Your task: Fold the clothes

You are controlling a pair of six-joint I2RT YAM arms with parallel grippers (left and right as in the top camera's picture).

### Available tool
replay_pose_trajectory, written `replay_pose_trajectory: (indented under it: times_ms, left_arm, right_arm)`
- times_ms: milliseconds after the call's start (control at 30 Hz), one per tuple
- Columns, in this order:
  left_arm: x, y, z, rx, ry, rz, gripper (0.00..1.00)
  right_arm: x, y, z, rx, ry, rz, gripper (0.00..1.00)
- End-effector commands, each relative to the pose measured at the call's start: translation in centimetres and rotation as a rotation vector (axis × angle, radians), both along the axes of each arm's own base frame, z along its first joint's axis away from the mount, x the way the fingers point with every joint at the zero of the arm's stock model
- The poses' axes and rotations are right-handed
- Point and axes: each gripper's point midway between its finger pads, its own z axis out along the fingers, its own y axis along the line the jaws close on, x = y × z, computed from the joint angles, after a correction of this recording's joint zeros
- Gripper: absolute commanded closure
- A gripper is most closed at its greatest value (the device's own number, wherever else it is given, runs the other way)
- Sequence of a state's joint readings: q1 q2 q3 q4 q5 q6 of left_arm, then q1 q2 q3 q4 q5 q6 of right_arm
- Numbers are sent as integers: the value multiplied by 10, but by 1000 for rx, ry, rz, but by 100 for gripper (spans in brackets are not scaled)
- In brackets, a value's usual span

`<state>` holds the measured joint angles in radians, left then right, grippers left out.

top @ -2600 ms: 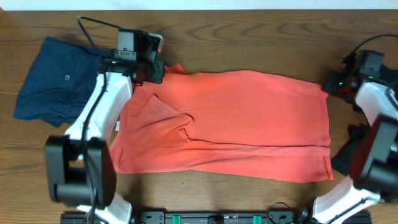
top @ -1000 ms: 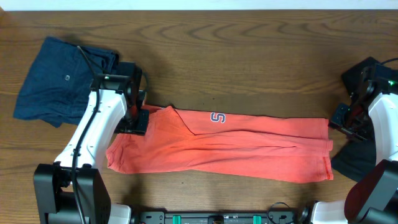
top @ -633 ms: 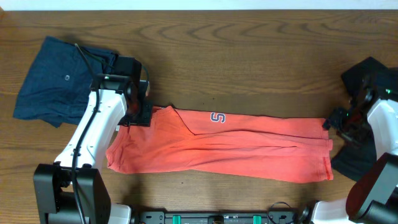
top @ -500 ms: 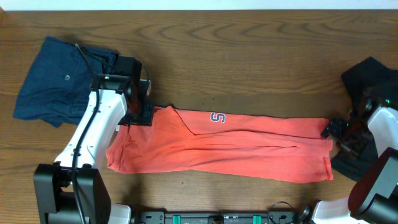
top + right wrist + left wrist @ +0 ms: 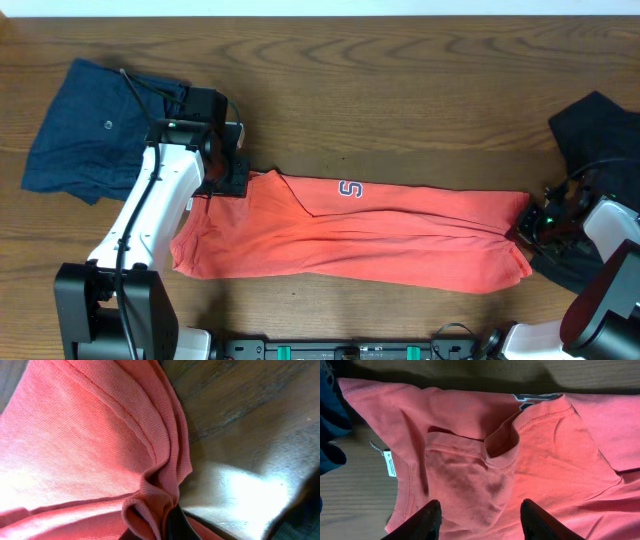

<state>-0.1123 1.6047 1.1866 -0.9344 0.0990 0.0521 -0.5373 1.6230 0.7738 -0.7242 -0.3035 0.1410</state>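
While the coral-red T-shirt lies folded into a long band across the table, the left gripper hangs over its collar end, fingers half open, holding nothing. At the other end the right gripper appears to pinch a bunched edge of the shirt, though its fingers are mostly hidden. A navy garment lies far left, a black garment far right.
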Motion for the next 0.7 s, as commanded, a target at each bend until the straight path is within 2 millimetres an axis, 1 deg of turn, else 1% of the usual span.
replay_pose_trajectory:
  times_ms: [0,133,200,300,333,367,433,533,667]
  left_arm:
    - [-1,0,-2,-5,9,7,47]
    - [-1,0,-2,-5,8,7,47]
    - [-1,0,-2,-6,5,7,47]
    - [1,0,-2,-6,0,7,47]
    - [1,0,-2,-6,-2,7,47]
    - [1,0,-1,-7,-3,7,47]
    - [3,0,-1,-8,-10,7,47]
    - [5,0,-1,-9,-18,7,47]
    - [6,0,-1,-9,-21,7,47]
  right_arm:
    - [5,-8,9,19,-12,-49,99]
    - [21,-33,42,-35,-66,-86,99]
    - [25,-48,61,-93,-76,-99,99]
    - [29,-63,87,-174,-83,-102,99]
    - [30,-63,94,-181,-88,-99,99]
    - [32,-62,100,-185,-96,-94,99]
    - [31,-57,106,-189,-89,-75,99]
    - [23,-46,104,-197,-40,-36,99]
    - [24,-12,102,-179,-3,81,99]
